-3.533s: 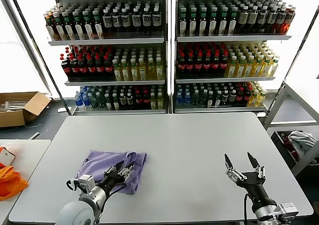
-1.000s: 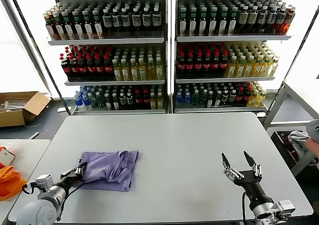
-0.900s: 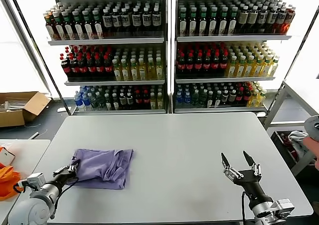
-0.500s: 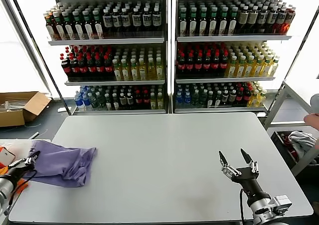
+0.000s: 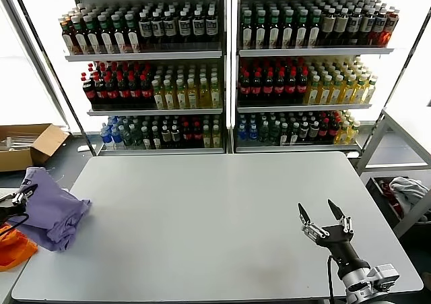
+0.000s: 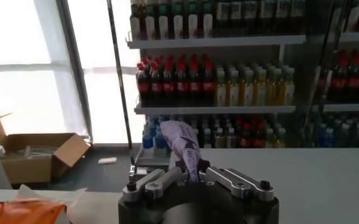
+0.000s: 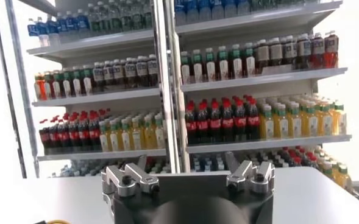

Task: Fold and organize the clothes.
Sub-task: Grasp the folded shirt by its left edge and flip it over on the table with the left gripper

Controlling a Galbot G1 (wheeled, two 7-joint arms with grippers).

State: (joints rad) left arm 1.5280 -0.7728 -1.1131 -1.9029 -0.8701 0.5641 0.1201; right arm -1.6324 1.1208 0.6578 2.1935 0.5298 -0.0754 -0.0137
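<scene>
T-shirt [image 5: 50, 209] upright in left pincer [image 5: 15, 201]

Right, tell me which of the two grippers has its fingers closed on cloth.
The left gripper, out past the table's left edge, pinches the lavender T-shirt. The right gripper hovers open and empty.

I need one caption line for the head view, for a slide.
Left gripper, shut on the lavender T-shirt, holds it off the table's left edge; right gripper waits open over the table.
</scene>
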